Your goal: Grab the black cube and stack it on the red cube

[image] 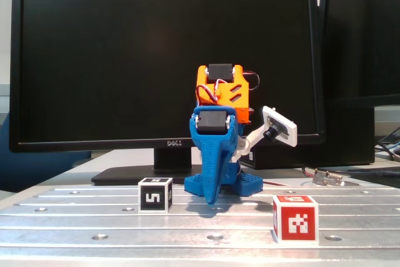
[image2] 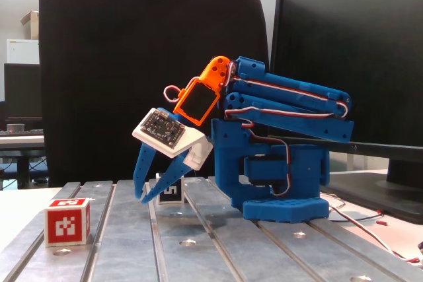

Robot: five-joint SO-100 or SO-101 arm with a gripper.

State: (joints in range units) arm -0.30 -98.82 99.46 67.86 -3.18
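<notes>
The black cube, white-edged with a white "5" mark, sits on the metal table just left of the arm in a fixed view. The red cube stands nearer the camera to the right. My blue gripper points down between them with its tip at the table, about a cube's width right of the black cube, and holds nothing. In the side-on fixed view the fingers meet at the tip, so the gripper is shut. There the black cube is partly hidden behind the fingers, and the red cube stands apart at the left.
A large Dell monitor on its stand fills the back. The arm's blue base is bolted to the slotted plate. Loose cables and a small metal part lie at the right. A black office chair stands behind the table.
</notes>
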